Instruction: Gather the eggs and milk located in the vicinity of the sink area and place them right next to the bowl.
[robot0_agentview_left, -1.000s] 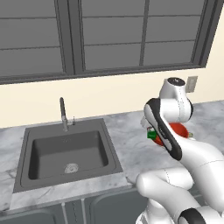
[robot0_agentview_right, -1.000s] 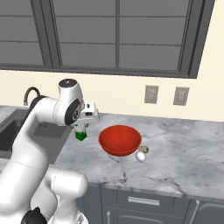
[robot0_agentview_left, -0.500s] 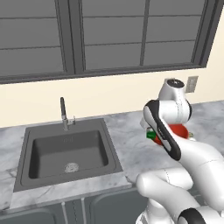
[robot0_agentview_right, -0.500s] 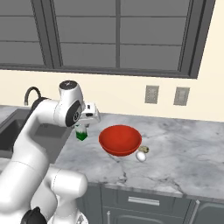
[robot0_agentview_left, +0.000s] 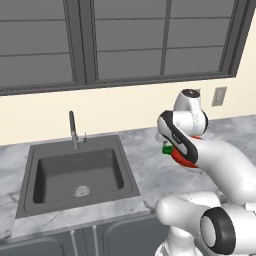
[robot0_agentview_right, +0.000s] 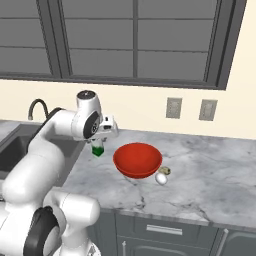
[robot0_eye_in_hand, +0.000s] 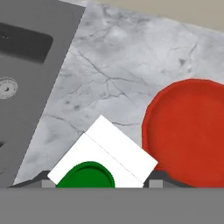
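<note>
We found the sink (robot0_agentview_left: 75, 175) at the left of the marble counter (robot0_agentview_right: 210, 170), its dark basin holding nothing but the round drain, with the thin faucet (robot0_agentview_left: 74, 129) upright behind it. To its right, the gripper (robot0_agentview_right: 100, 142) was closed on the milk (robot0_agentview_right: 98, 150), holding the carton between sink and bowl. In the right base view the carton stood upright, long axis vertical, green base low over the counter; we could not tell whether it touched the surface. In the hand view the milk showed its white top and round green cap from above, its lower part cut off by the frame edge, with the fingertips barely visible on either side.

Just right of the carton sat the red bowl (robot0_agentview_right: 137, 160), which we saw held nothing. At its right rim lay a white egg (robot0_agentview_right: 161, 178), and just beside that a small brownish object (robot0_agentview_right: 165, 171) that we could not identify.

In the left base view the arm hid most of the bowl and carton, leaving only slivers of red and green.
</note>
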